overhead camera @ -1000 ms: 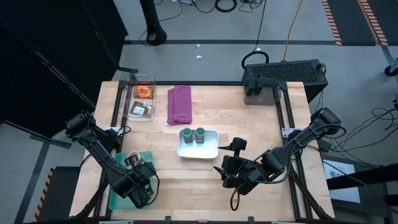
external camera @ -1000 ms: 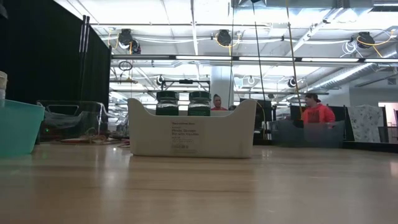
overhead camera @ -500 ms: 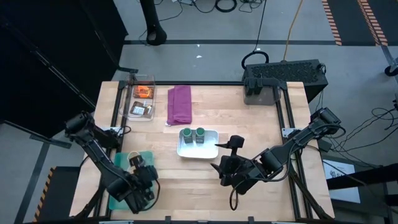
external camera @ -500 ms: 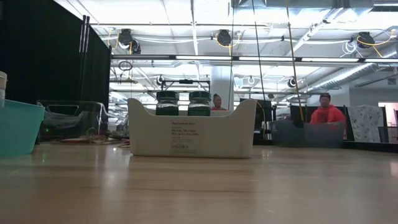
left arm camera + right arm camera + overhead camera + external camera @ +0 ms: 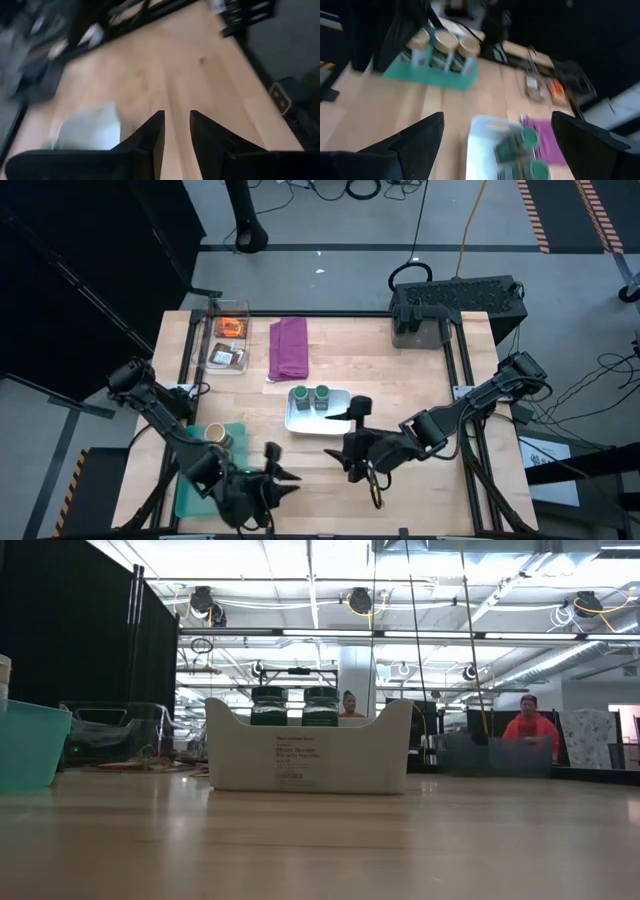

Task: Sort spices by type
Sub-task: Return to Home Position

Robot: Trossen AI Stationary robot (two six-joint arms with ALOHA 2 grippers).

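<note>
Three tan-lidded jars [image 5: 442,45] stand upright in the teal tray [image 5: 200,470] at the table's near left; the high view shows one tan lid [image 5: 215,435]. Two green-lidded jars [image 5: 312,394] stand in the white tray [image 5: 335,423] mid-table. The orange packet [image 5: 232,327] and the dark brown packet [image 5: 225,357] lie in a clear bin. My left gripper [image 5: 282,477] hovers right of the teal tray near the near edge, its fingers [image 5: 156,131] a narrow gap apart and empty. My right gripper [image 5: 338,436] is wide open just near of the white tray.
A folded purple cloth [image 5: 290,347] lies at the far side beside the clear bin [image 5: 212,340]. A dark box [image 5: 455,302] sits at the far right corner. Bare wood stretches along the near edge [image 5: 320,840]. People move in the room behind [image 5: 528,725].
My left gripper has drawn away from the teal tray, swinging toward the table's right along the near edge and turning; the tan-lidded jar it covered now stands uncovered in the tray. My right gripper has moved left and toward the white tray, turning to face it.
</note>
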